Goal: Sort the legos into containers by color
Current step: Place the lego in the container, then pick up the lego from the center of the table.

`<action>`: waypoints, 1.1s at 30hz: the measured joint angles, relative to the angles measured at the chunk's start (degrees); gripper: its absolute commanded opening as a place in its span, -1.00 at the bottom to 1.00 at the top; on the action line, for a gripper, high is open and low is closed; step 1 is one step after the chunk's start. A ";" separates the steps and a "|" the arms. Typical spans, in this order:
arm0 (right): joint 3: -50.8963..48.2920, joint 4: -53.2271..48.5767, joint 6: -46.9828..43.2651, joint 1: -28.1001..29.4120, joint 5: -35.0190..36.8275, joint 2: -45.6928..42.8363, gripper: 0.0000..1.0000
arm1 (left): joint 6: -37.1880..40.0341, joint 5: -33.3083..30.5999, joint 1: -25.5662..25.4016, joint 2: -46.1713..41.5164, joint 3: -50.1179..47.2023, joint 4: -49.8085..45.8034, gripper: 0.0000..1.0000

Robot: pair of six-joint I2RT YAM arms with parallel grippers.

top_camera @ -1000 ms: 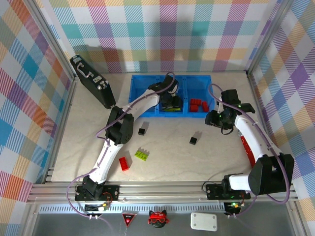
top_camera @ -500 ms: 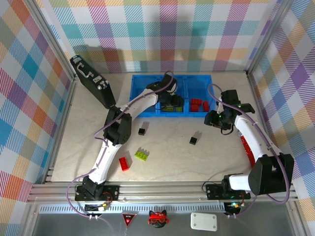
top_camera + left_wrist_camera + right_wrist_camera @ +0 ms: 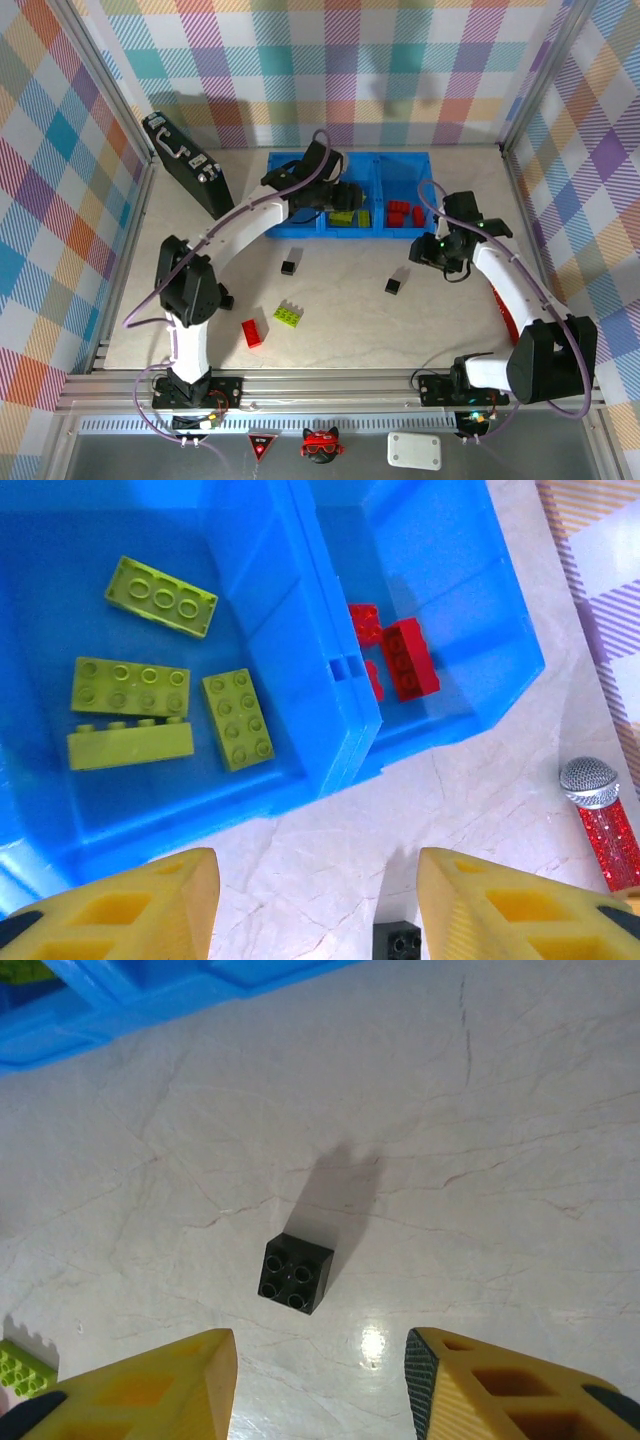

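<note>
Held right gripper [image 3: 318, 1360] spread & empty over black brick [image 3: 297, 1274]; left gripper [image 3: 315, 880] spread too, nr blue tray [image 3: 330, 730]. Risked spinning or skidding that skewed brick w/ off-centre pinch.

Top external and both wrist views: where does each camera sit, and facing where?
Top external: above and behind the robot, facing down at the table and blue tray; left arm and right arm show.
Left wrist: on the left arm, facing down past the left hand at green bricks and red bricks in the tray.
Right wrist: on the right arm, facing down past the right hand at a black brick.
Shared: top external and left wrist show the green and red bricks.
</note>
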 measured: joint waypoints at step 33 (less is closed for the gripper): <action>-1.62 5.53 20.41 17.53 13.53 13.44 0.25 | 0.66 -8.76 0.07 -24.28 -33.44 2.67 0.11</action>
